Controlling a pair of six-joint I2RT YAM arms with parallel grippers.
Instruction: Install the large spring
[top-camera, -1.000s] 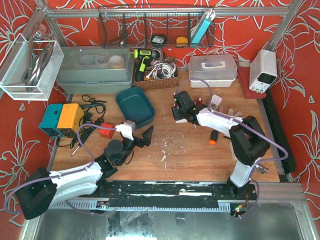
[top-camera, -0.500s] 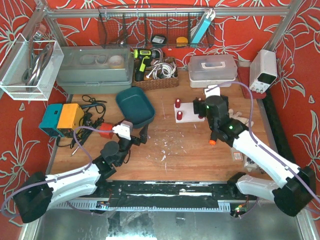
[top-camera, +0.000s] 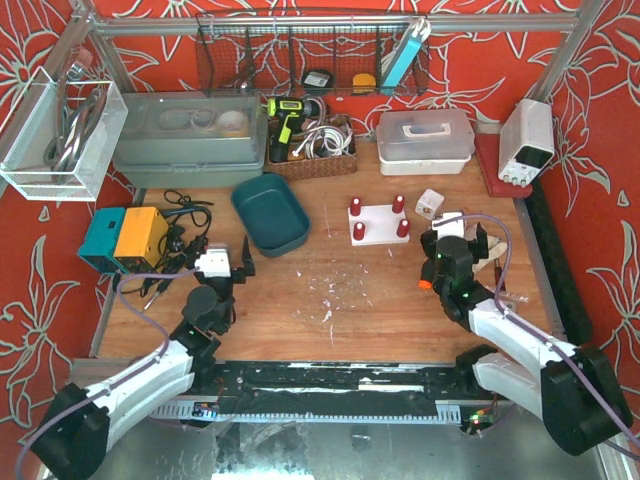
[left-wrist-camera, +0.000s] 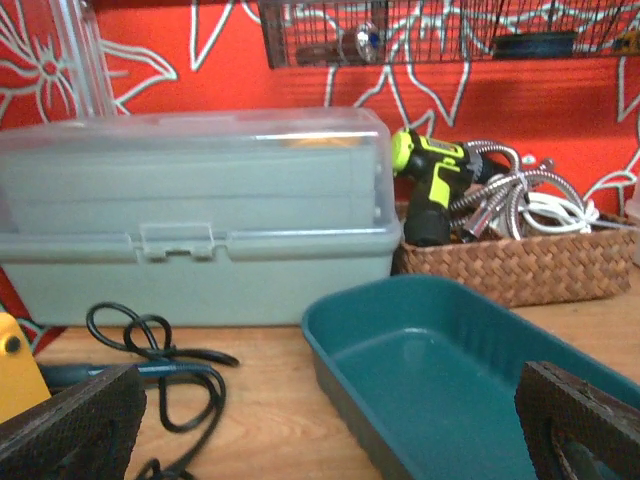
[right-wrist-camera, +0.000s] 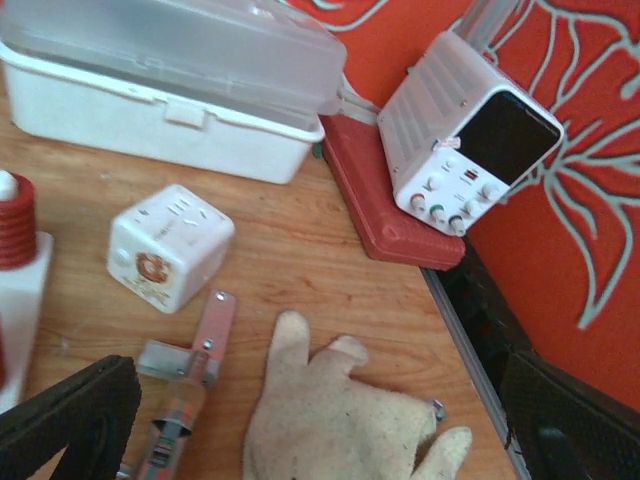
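A white base (top-camera: 378, 222) stands at the middle back of the table with four red springs on its posts; I cannot tell which is the large one. One red spring (right-wrist-camera: 14, 222) and the base's corner show at the left edge of the right wrist view. My left gripper (top-camera: 218, 250) is open and empty, facing the teal tray (left-wrist-camera: 470, 370); its fingers (left-wrist-camera: 70, 425) stand wide apart around my gripper's middle (left-wrist-camera: 330, 425). My right gripper (top-camera: 456, 236) is open and empty to the right of the base, above a cream glove (right-wrist-camera: 350, 420), with its middle (right-wrist-camera: 310, 425) over the glove.
The teal tray (top-camera: 270, 212), a grey lidded box (top-camera: 190, 140) and a wicker basket with a drill (top-camera: 305, 140) stand at the back left. A white cube (right-wrist-camera: 168, 245), a power supply (right-wrist-camera: 470, 140), a red case (right-wrist-camera: 385, 205), a white box (top-camera: 425, 140) and an orange-tipped tool (top-camera: 424, 282) lie at the right. Cables (left-wrist-camera: 150, 345) lie at the left.
My right arm has drawn back from the white base to the right and toward the near edge. My left arm has drawn back to the left. Both grippers stay empty.
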